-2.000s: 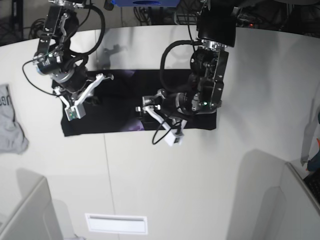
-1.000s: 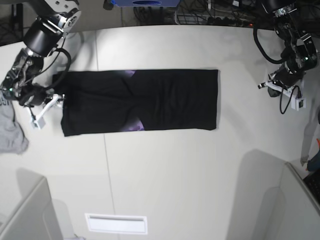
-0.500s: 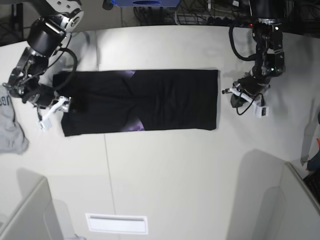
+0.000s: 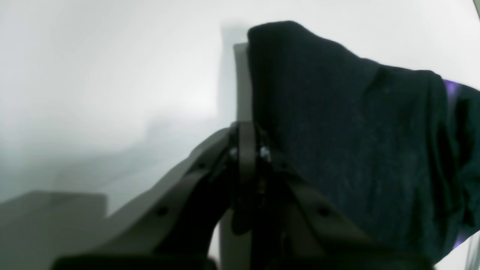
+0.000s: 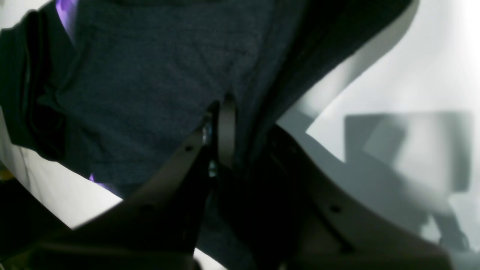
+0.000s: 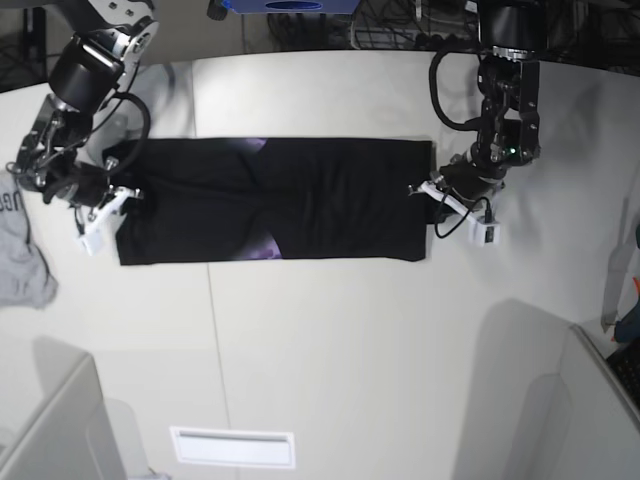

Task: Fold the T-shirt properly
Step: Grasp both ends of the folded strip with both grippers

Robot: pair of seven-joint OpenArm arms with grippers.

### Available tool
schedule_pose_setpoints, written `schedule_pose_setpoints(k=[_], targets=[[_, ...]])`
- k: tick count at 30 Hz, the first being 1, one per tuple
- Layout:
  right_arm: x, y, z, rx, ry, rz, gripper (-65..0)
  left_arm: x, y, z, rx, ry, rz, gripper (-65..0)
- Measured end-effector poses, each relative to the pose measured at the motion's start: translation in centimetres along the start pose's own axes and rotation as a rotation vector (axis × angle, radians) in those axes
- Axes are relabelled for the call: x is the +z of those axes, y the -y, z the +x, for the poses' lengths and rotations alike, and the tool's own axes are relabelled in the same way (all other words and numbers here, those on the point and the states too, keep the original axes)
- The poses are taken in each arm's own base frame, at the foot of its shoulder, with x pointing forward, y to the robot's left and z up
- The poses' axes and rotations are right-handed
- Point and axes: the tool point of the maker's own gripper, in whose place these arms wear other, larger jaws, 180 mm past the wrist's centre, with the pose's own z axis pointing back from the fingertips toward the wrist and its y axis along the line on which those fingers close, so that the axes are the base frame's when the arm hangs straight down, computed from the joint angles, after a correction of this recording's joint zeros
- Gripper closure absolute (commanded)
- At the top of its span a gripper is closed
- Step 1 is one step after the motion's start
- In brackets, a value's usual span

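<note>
The black T-shirt (image 6: 300,200) lies on the white table as a long folded strip, with small purple print patches showing. My left gripper (image 6: 428,192) is at the strip's right end. In the left wrist view it (image 4: 247,131) is shut empty against the cloth's (image 4: 337,131) edge, which lies on the table. My right gripper (image 6: 118,200) is at the strip's left end. In the right wrist view it (image 5: 225,112) is shut on the cloth (image 5: 150,75), which is raised and casts a shadow below.
A small grey garment (image 6: 15,255) lies at the table's left edge, close to the right arm. A white slot plate (image 6: 232,447) sits near the front. Grey panels stand at the lower left (image 6: 50,430) and lower right (image 6: 590,400). Cables lie behind the table.
Both arms moved outward from over the strip, and the left then came back in to its right end. Only the right gripper now pinches the cloth, and the strip's ends have shifted slightly.
</note>
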Motion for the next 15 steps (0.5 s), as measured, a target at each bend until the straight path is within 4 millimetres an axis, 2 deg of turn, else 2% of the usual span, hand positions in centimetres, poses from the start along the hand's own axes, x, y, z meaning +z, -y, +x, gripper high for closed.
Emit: schedule_pose_setpoints(k=[2, 5, 9, 11, 15], targets=[[0.3, 0.4, 0.4, 0.013, -0.010, -0.024, 0.0, -0.4, 1.0, -0.4, -0.017, -0.011, -0.021, 0.0], [1.2, 1.2, 1.1, 0.040, -0.022, -0.066, 0.0, -1.3, 3.6, -1.2, -0.065, -0.049, -0.073, 0.0], [3.5, 1.0, 3.5, 0.121, 0.036, -0.132, 0.0, -2.0, 5.7, -2.2, -0.050, -0.063, -0.119, 0.0], [4.2, 0.0, 4.5, 0.200, 0.039, -0.157, 0.0, -2.4, 6.3, -2.2, -0.043, -0.070, -0.130, 0.0], [3.5, -3.3, 4.4, 0.330, 0.028, -0.147, 0.0, -2.5, 6.9, -2.4, -0.042, -0.074, -0.141, 0.0]])
